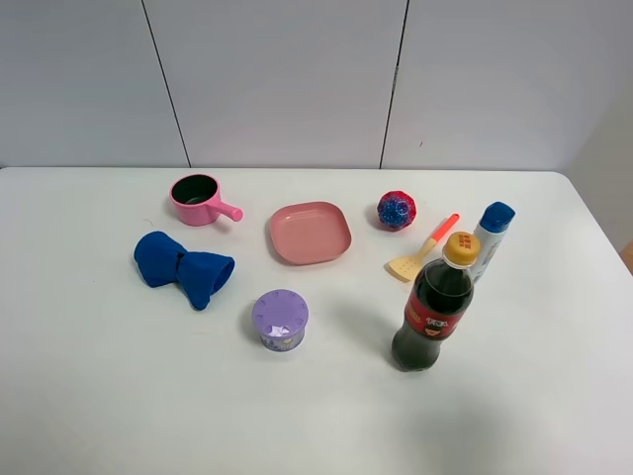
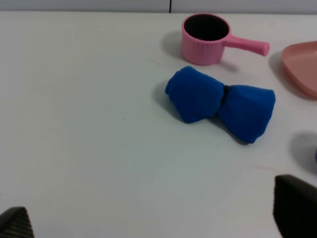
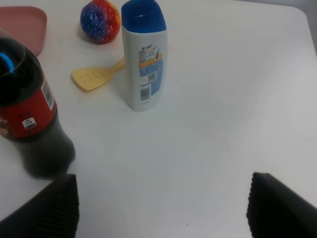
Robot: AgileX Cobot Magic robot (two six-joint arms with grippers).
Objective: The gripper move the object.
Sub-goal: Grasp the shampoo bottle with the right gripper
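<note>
One blue-capped white bottle (image 3: 144, 69) — orange-marked, barcoded, wording unreadable.

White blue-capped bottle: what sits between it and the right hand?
Nothing: the right wrist view shows bare table between the right hand and the white bottle; the cola bottle stands off to one side.

The small bottle (image 1: 492, 234) stands just behind the cola bottle (image 1: 432, 313), right of the spatula (image 1: 423, 251).

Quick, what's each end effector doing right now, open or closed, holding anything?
Left end effector: open, holding nothing.
Right end effector: open, holding nothing.
</note>
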